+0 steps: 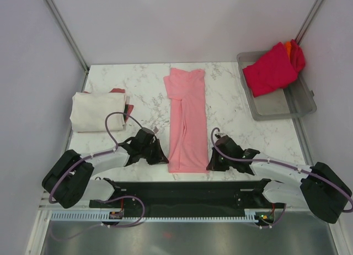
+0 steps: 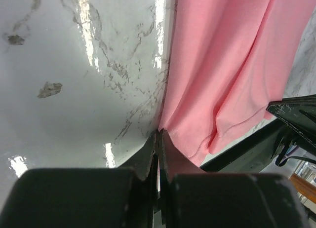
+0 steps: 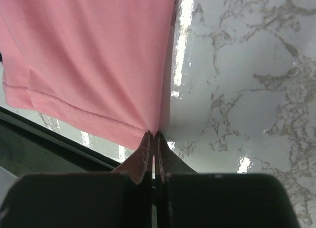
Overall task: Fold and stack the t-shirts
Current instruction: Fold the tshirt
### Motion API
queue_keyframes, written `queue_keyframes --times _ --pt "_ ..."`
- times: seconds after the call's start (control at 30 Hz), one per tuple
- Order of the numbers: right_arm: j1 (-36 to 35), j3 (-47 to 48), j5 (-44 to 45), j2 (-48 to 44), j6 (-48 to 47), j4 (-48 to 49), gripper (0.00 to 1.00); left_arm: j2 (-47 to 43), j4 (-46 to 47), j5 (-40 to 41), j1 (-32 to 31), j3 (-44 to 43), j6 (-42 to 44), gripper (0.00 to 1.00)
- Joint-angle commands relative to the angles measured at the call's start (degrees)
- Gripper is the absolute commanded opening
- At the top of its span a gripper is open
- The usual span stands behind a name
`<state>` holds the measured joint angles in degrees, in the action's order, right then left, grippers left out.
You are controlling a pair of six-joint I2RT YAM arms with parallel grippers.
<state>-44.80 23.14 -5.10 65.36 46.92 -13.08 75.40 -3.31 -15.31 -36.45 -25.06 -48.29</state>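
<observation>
As left gripper (image 2: 159, 135) and right gripper (image 3: 153, 135) pinch it, pink t-shirt (image 1: 186, 122) lies flat

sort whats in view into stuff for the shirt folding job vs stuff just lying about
For the job: pink t-shirt, near corners pinched by the left fingers and right fingers; cream t-shirt, folded, on a dark red t-shirt; crimson t-shirt over an orange t-shirt.

Just lying about: grey tray, holding those last two; marble table.
</observation>
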Motion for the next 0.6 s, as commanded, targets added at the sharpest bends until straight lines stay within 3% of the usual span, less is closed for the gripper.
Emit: queue_keyframes --times 0.0,0.23,0.27,0.3,0.33,0.37,0.57 --pt "-0.3 -2.0 2.5 -2.5 0.4 -4.0 0.0 -1.3 -5.0 4.4 0.3 2.1 0.9 0.02" --pt "-0.2 -3.7 2.0 -5.2 0.9 -4.0 0.0 -2.7 -4.2 3.4 0.2 3.9 0.0 0.02" --pt "-0.3 -3.8 1.9 -5.3 1.2 -3.8 0.0 -3.5 -4.2 2.9 0.2 4.1 0.0 0.06" --pt "-0.3 -3.9 1.7 -5.3 1.1 -3.7 0.0 -4.0 -4.2 1.4 0.1 4.2 0.0 0.16" --pt "-0.3 -3.9 1.2 -5.2 1.1 -3.4 0.0 -4.6 -4.2 0.7 -0.4 4.5 -0.2 0.35" --pt "-0.2 -3.9 1.3 -5.2 1.1 -3.3 0.0 -5.9 -4.2 0.2 -0.7 4.6 -0.4 0.39" --pt "-0.2 -3.7 1.0 -5.4 1.2 -2.7 0.0 -10.6 -4.3 -1.9 -3.0 6.7 -3.2 0.47"
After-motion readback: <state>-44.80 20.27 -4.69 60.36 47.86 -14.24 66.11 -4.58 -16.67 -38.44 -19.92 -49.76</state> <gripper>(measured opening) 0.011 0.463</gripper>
